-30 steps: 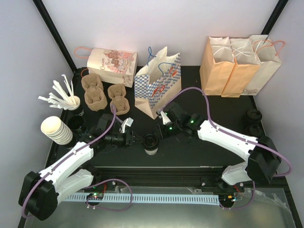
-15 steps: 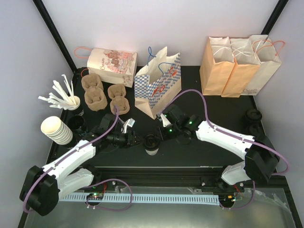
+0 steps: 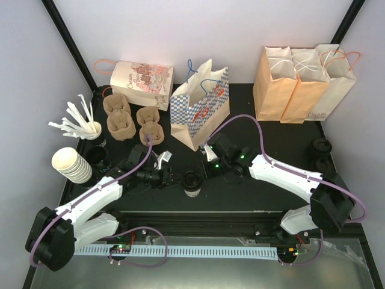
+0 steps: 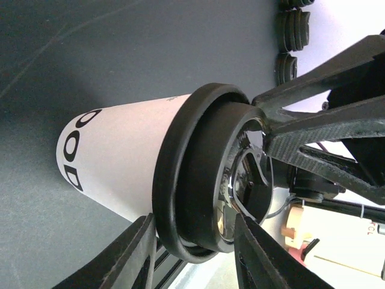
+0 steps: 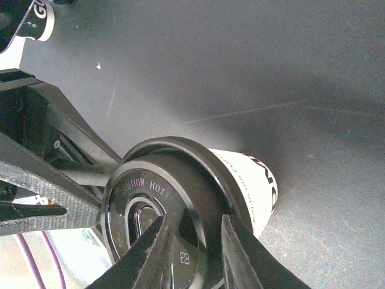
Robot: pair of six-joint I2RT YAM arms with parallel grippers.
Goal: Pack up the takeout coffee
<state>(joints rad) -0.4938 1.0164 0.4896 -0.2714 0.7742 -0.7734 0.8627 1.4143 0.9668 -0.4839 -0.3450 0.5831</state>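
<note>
The small white paper cup with a black plastic lid (image 3: 192,181) stands upright between both arms. The right gripper (image 5: 191,241) pinches its lid rim; the left gripper (image 4: 192,253) reaches around the lid, and I cannot tell whether it squeezes.

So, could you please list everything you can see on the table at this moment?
lidded coffee cup: one, white with black lid, centre, between both grippers
checked gift bag: one, blue and white, back centre
printed gift bag: one, cream, lying back left
paper bags: three, tan and white, back right
pulp cup carriers: two, brown, left
plain cup stack: one, white, left edge
cup of plastic cutlery: one, white, left
spare lids: black, right edge
left gripper: black, partly closed around the lid
right gripper: black, shut on the lid's rim
</note>
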